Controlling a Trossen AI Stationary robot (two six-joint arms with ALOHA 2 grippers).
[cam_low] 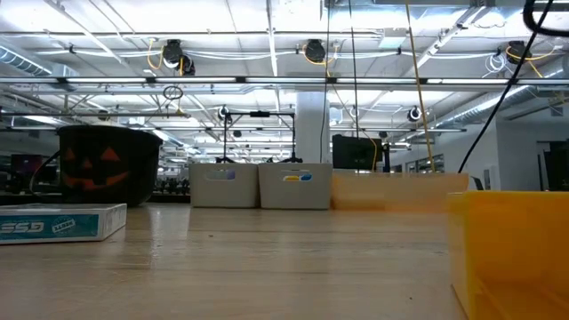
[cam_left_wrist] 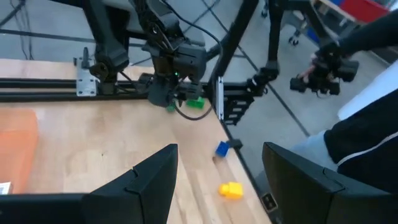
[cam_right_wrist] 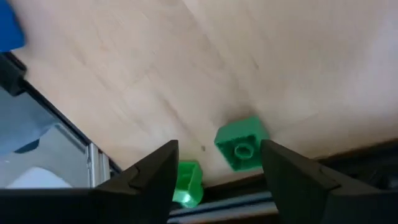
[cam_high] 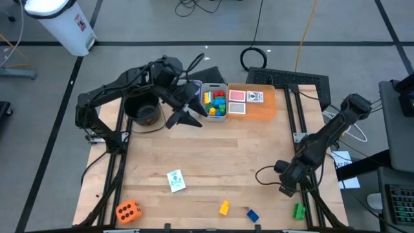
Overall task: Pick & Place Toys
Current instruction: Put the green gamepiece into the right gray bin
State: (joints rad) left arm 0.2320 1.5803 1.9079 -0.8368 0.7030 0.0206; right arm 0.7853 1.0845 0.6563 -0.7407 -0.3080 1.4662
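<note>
Hovering at the table's near right corner, the right gripper [cam_right_wrist: 217, 171] has its fingers parted with nothing between them, just above a green brick [cam_right_wrist: 242, 142] lying on the wood at the edge. The left gripper [cam_left_wrist: 217, 180] is moving, open and empty, by the grey bin [cam_high: 215, 102] of bricks. A yellow brick [cam_high: 224, 208] and a blue brick [cam_high: 252, 214] lie nearby.

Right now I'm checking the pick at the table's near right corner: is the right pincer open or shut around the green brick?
Open. In the right wrist view the right pincer hangs with fingers spread either side of the green brick, not touching it.
</note>
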